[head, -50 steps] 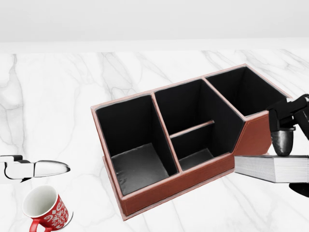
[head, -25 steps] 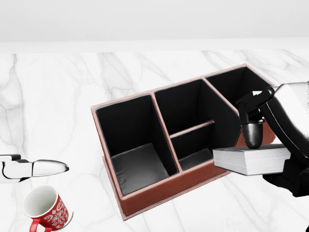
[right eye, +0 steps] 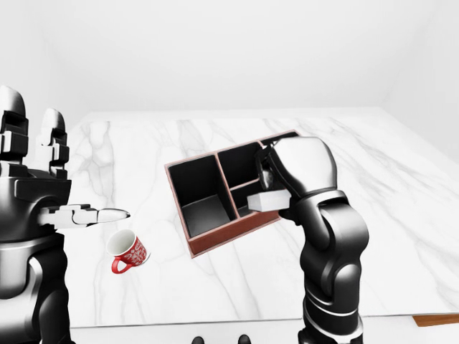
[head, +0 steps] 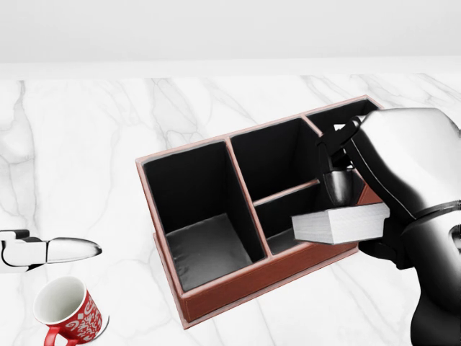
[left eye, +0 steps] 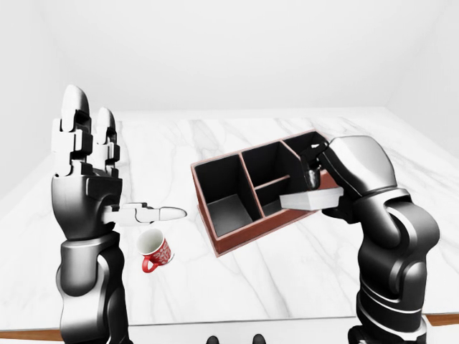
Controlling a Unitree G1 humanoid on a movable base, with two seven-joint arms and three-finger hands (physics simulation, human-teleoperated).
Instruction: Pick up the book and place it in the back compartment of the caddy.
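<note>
One book [head: 341, 222], one four-compartment caddy [head: 216, 288], one red mug [head: 70, 311] and two robot hands are seen.

In the head view the caddy [head: 238, 216] sits on the table [head: 86, 144] at the middle, running slantwise from 8 o'clock up to 2 o'clock. Its compartments follow that line: a large one toward 8 o'clock, a middle one split by a low divider, and one at the 2 o'clock end. My right hand [head: 360, 209] comes in from 3 o'clock and holds the book [head: 338, 222] lying flat above the caddy's lower right wall, over the edge of the split middle compartment. The mug [head: 68, 310] stands on the table at 8 o'clock, well apart from the caddy. My left hand [head: 43, 251] hangs just above the mug, one finger pointing toward 3 o'clock.
</note>
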